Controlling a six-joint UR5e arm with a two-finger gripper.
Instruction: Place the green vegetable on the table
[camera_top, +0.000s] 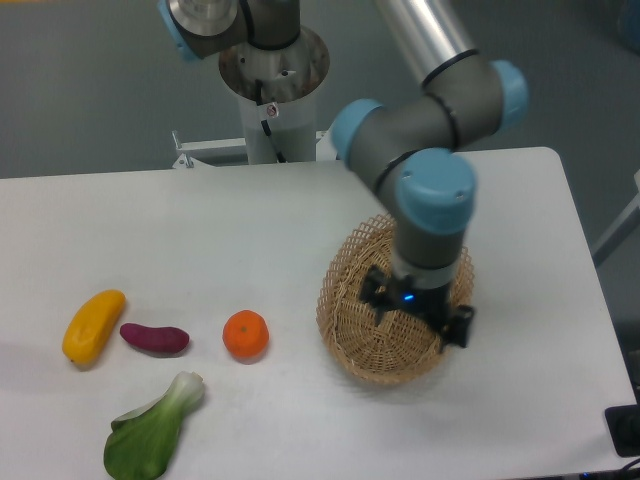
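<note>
The green vegetable is lying flat on the table near the front edge, toward the front-left corner. Its long axis is running diagonally: the pale stem is pointing up and to the right, toward the orange, and the broad leaves are spreading toward the front edge. One of each thing is showing: one vegetable, one orange, one purple sweet potato, one yellow mango-shaped fruit and one wicker basket. The gripper is hanging over the basket, well apart from the vegetable and carrying nothing; whether its jaws are parted is unclear from this angle.
</note>
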